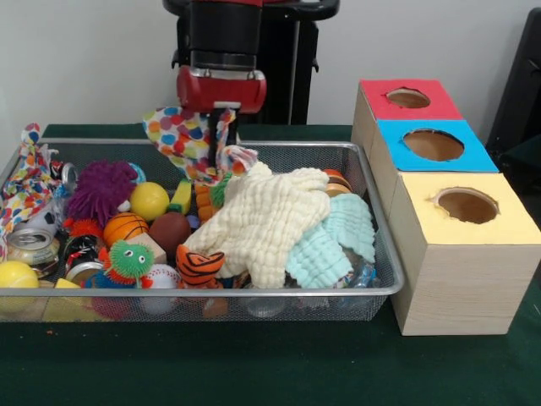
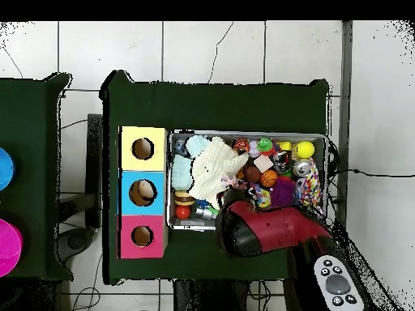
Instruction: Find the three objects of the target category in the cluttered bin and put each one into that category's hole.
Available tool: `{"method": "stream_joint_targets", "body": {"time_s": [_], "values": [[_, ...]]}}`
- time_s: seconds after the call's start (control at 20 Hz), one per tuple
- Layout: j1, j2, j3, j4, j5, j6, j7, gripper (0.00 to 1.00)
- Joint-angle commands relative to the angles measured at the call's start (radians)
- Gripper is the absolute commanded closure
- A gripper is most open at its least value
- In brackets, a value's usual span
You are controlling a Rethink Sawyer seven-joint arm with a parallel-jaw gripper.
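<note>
**Cloth lifted at the bin's far rim, holes not yet approached**

Apparently the target category is cloth, since the polka-dot cloth (image 1: 188, 135) is the thing hanging from the gripper (image 1: 223, 118). It droops in folds just above the far rim of the wire bin (image 1: 382, 292), with its lower edge trailing down to the heap. That hanging shape suggests a pinch on one bunched part, with the rest left to fall free; the pincer looks clenched on the fabric, though the fingertips themselves are buried in it.

Inside the bin, just in front of the lifted cloth, lies a cream knitted cloth (image 1: 264, 222) spread over the middle, and a pale mint cloth (image 1: 331, 241) is tucked under its side toward the boxes. Both seem likely candidates for the same category. Left of the cream cloth in the front view sit balls and toys: a purple spiky ball (image 1: 101, 190), a yellow ball (image 1: 149, 200) and a small basketball (image 1: 125, 228).

Beside the bin stand three boxes in a row, each with a round hole: the yellow box (image 1: 469, 254) nearest the camera, then the blue box (image 1: 433, 145), then the red box (image 1: 407, 99). I cannot tell which belongs to cloths.

The arm (image 2: 271, 231) comes down at the bin's far edge, wrist tilted, well apart from the boxes.
</note>
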Motion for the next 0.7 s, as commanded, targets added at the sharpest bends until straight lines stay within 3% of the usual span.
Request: {"method": "stream_joint_targets", "body": {"time_s": [0.05, 0.2, 0.35, 0.7], "values": [[-0.041, -0.057, 0.25, 0.052, 0.05, 0.048, 0.034, 1.0], [-0.066, -0.056, 0.327, 0.07, 0.079, 0.011, 0.079, 1.0], [-0.04, -0.061, 0.33, 0.072, 0.112, -0.011, 0.129, 1.0], [0.069, -0.009, 0.227, 0.071, 0.177, -0.17, 0.243, 1.0]]}}
